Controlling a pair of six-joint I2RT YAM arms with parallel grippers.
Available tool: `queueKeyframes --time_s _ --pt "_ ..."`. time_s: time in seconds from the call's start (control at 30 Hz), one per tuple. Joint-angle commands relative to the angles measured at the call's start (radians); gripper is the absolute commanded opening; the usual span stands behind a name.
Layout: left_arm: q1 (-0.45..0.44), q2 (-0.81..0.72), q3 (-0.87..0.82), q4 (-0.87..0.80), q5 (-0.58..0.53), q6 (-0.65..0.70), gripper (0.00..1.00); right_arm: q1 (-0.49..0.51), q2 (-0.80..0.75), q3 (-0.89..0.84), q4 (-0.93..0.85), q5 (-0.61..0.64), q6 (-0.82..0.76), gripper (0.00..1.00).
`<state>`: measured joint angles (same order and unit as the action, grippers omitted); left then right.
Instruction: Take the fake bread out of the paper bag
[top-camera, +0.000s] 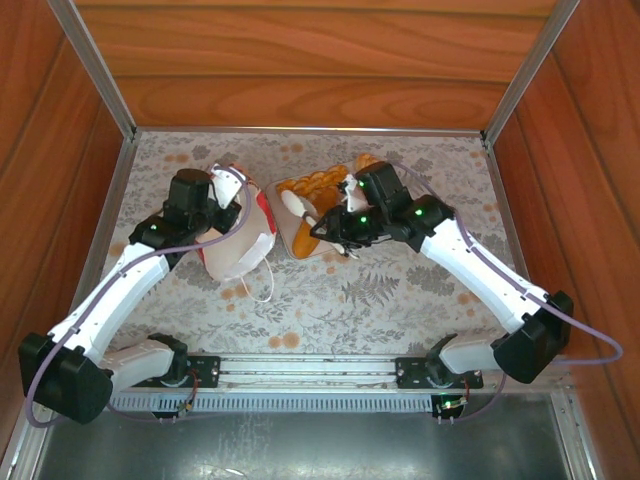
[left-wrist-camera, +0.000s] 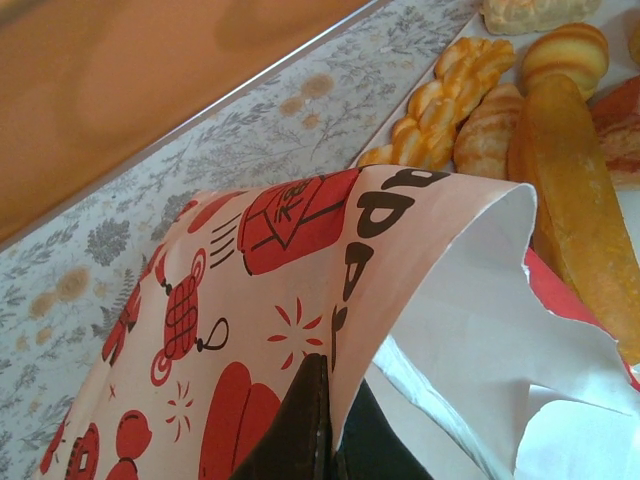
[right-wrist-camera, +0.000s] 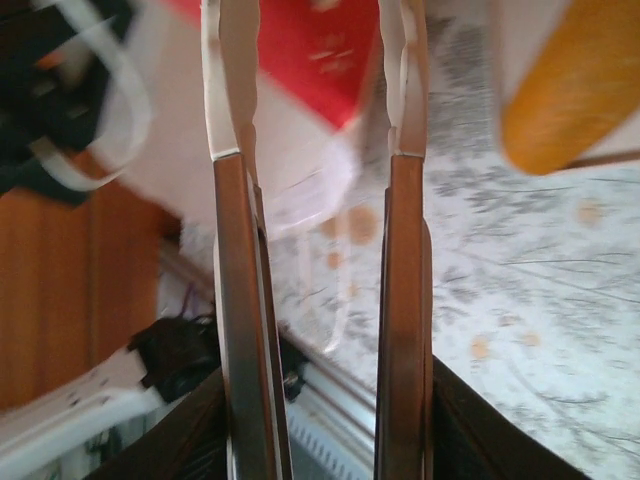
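Left hand (left-wrist-camera: 328, 420), closed on the rim of the white, red-patterned paper bag (left-wrist-camera: 250, 300). Right hand (right-wrist-camera: 315, 80), fingers parted around a pair of tongs, near the glossy golden-orange toy breads (left-wrist-camera: 560, 190), which lie on a flat beige tray (top-camera: 290, 240) just beside the bag.

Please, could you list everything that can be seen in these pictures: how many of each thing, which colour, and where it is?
paper bag: one, white with red patterns, left of the tray, its rim pinched by the left gripper
fake bread: at least five pieces, golden-orange, on the tray near the bag's mouth
tray: one, beige, middle of the table
table cover: one, grey with floral print, under everything
wooden walls: three, brown, around the table
left gripper: one, dark, shut on the bag's rim
right gripper: one, dark, partly open, holding brown and cream tongs, above the tray
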<state>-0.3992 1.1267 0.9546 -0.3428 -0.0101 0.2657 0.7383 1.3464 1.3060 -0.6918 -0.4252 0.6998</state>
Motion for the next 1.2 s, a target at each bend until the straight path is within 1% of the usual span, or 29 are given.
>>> queueKeyframes --time_s 0.0,0.2,0.4,0.63,0.77,0.97,1.17 --pt "0.007 0.026 0.034 0.032 -0.005 0.004 0.0 0.047 0.019 0.061 -0.004 -0.118 -0.059 0.44" --pt "0.007 0.071 0.071 0.048 -0.061 -0.02 0.0 0.106 0.115 0.1 -0.035 -0.12 -0.09 0.42" --pt "0.005 0.108 0.107 0.053 -0.07 -0.042 0.0 0.124 0.253 0.163 -0.022 -0.099 -0.079 0.41" --pt "0.003 0.144 0.125 0.077 -0.098 -0.086 0.0 0.134 0.493 0.395 -0.098 0.017 -0.073 0.42" --pt "-0.002 0.174 0.137 0.082 -0.138 -0.112 0.0 0.137 0.598 0.487 -0.083 0.038 -0.051 0.42" --pt "-0.003 0.208 0.163 0.088 -0.173 -0.138 0.0 0.165 0.701 0.562 -0.04 0.015 -0.02 0.42" --pt "-0.006 0.225 0.179 0.094 -0.177 -0.146 0.0 0.184 0.737 0.572 -0.023 0.014 -0.018 0.42"
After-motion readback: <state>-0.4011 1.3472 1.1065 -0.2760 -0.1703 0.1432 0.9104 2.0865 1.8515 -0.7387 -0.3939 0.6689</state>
